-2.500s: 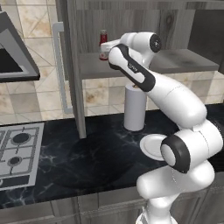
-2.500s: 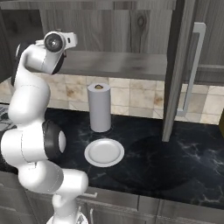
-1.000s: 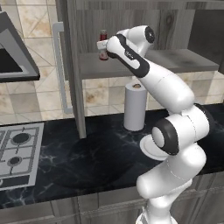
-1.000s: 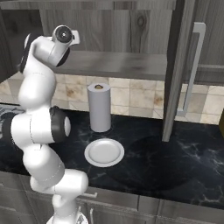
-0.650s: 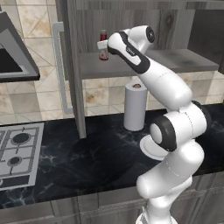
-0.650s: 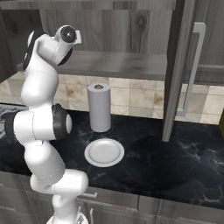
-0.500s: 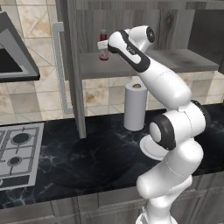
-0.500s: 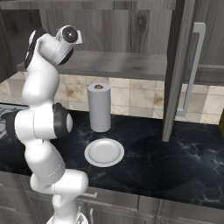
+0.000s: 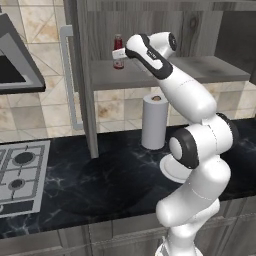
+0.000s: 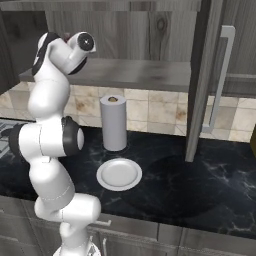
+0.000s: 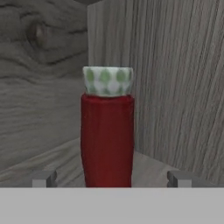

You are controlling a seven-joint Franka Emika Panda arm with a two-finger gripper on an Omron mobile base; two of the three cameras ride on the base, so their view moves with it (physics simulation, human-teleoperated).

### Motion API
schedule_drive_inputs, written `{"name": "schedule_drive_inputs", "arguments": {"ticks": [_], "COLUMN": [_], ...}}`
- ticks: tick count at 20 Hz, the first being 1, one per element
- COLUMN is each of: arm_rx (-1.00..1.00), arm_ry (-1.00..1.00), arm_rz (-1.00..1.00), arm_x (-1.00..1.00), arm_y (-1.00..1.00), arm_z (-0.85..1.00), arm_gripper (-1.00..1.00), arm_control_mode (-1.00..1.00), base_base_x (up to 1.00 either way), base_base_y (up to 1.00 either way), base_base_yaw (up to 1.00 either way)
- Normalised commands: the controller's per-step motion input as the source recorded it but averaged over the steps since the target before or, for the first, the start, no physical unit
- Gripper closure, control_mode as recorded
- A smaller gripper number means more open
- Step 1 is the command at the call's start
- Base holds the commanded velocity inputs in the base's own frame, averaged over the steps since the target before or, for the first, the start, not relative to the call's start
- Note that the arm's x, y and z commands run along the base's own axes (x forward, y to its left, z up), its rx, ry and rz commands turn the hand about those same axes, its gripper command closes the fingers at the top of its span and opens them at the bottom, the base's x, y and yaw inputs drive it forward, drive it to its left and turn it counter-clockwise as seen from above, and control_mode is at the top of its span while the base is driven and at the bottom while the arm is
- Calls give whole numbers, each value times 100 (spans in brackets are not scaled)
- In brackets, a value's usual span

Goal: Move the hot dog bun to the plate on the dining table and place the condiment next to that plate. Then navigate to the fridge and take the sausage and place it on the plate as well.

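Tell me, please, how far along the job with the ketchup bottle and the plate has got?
Nothing looks finished yet. In hand: the gripper, jaws open, is at the slim red ketchup bottle, which stands upright on the grey wood cabinet shelf, not yet gripped. Left: carrying it to the table, then bun and sausage. The plain white plate on the black marble counter is bare.
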Motion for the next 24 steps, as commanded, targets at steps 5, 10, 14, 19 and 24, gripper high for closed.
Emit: {"name": "schedule_drive_inputs", "arguments": {"ticks": [5,10,14,19,24], "arm_rx": [0,0,0,0,3], "arm_ry": [0,3,0,0,0], "arm_rz": [6,1,0,0,-3], "arm_x": [3,0,0,-7,-39], "arm_y": [0,1,0,-1,-18], "arm_z": [-11,-6,-1,0,0], "arm_gripper": [100,100,100,100,100], "arm_control_mode": [-100,-100,-100,-100,-100], "base_base_x": [0,0,0,0,0], "base_base_y": [0,0,0,0,0], "base_base_yaw": [0,0,0,0,0]}}
